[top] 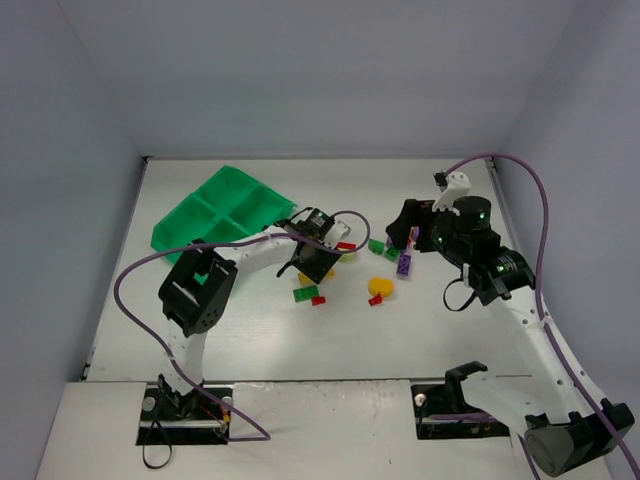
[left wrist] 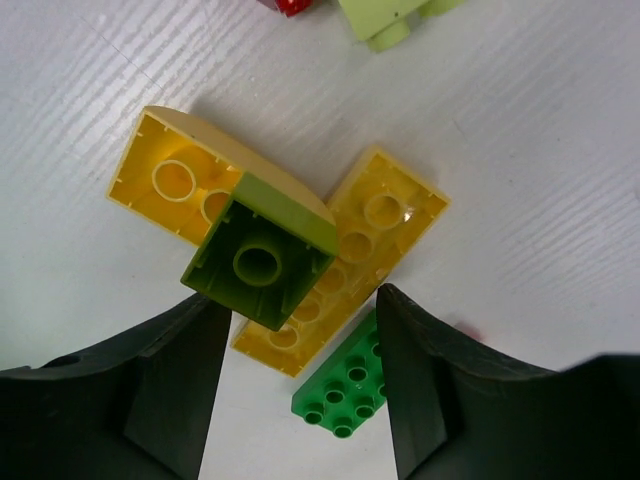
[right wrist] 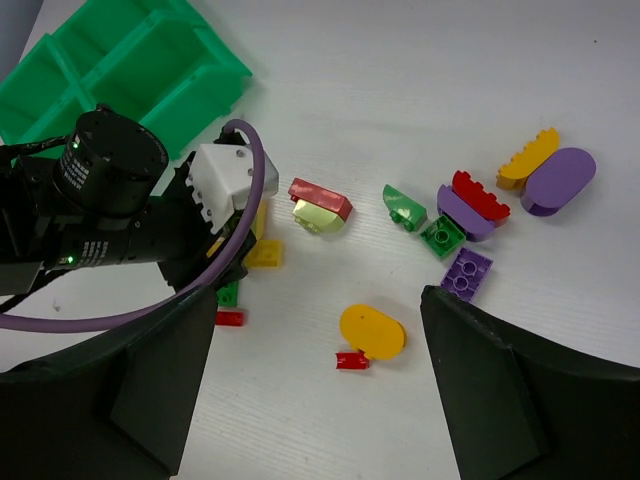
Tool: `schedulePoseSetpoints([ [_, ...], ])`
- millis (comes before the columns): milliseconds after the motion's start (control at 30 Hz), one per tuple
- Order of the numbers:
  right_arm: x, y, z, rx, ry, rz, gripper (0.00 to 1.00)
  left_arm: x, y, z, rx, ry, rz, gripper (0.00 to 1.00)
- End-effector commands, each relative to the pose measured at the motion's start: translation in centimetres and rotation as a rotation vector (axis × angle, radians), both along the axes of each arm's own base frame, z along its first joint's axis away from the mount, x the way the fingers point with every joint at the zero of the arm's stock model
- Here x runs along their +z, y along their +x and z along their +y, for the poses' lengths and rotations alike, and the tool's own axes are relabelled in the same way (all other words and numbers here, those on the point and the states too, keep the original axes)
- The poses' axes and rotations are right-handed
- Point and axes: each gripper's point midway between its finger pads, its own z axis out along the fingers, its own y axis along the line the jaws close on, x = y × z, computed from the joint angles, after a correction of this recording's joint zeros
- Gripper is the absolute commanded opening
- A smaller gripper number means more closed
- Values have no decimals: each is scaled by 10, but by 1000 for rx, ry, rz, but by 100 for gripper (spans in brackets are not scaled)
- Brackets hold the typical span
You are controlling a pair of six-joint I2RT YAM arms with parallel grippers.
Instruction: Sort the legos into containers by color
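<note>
The legos lie scattered mid-table, to the right of the green tray (top: 225, 210) with its four containers. My left gripper (left wrist: 300, 310) is open, low over a small pile. In that pile an upturned lime brick (left wrist: 262, 262) rests on two yellow bricks (left wrist: 365, 235), and a green brick (left wrist: 345, 385) lies between the fingers. The lime brick's corner is next to the left finger, and a gap remains at the right finger. My right gripper (right wrist: 318, 300) hangs open and high over a yellow oval brick (right wrist: 372, 331) and a small red brick (right wrist: 352, 360).
Right of the yellow oval lie green bricks (right wrist: 441, 236), a purple brick (right wrist: 466, 273), a red-on-purple pair (right wrist: 470, 205), a yellow arch (right wrist: 528, 158) and a purple oval (right wrist: 558, 180). A red-on-lime pair (right wrist: 320, 205) sits nearer the left arm (right wrist: 110, 200). The tray (right wrist: 120, 60) lies far left.
</note>
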Motion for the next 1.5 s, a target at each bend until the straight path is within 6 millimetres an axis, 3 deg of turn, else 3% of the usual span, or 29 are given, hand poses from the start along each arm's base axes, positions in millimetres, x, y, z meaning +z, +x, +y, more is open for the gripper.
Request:
schedulePoseSetpoints([
  [0,16,3,-4,-15,6,-63,80,19,18,-17,16,-68,-88,52],
  [167,19,-2,-6,-17,9,-73,80,13,11,-13,26,-72,-76,31],
  [300,17,-4,-6,-16,11,-71,79,15,3,-8,26,-83,-74,23],
  [400,17,-4,-5,-11,13,-67,80,11,-2,-5,30,-79,-59,26],
  [500,18,-4,-3,-3,19,-66,80,5,-4,-2,44,-63,-42,41],
  [700,18,-6,-3,-2,28,-66,79,-4,-6,1,66,-19,-35,48],
  [800,17,-9,-3,1,35,-63,79,-3,-4,1,82,-18,-45,46],
  [833,17,-10,-2,4,37,-64,79,-1,-4,1,87,-23,-49,32],
  [933,20,-11,-4,1,36,-71,79,24,1,2,110,-53,-105,10],
  [1033,23,-12,-4,-2,36,-79,79,67,6,10,136,-67,-188,4],
  [1067,24,-12,-4,-2,38,-81,79,97,10,12,141,-95,-247,2],
  [1167,25,-11,-4,-2,37,-83,79,156,13,31,171,-116,-368,2],
  [1233,25,-11,-4,-1,38,-81,79,195,16,51,203,-128,-457,2],
  [1300,25,-9,-3,3,38,-80,79,231,33,81,279,-155,-545,2],
  [1333,26,-9,-3,5,36,-81,79,241,41,93,313,-169,-571,2],
  [1367,26,-9,-3,4,34,-82,79,249,59,125,392,-167,-599,2],
  [1467,25,-8,-2,13,28,-80,79,263,89,160,439,-184,-655,2],
])
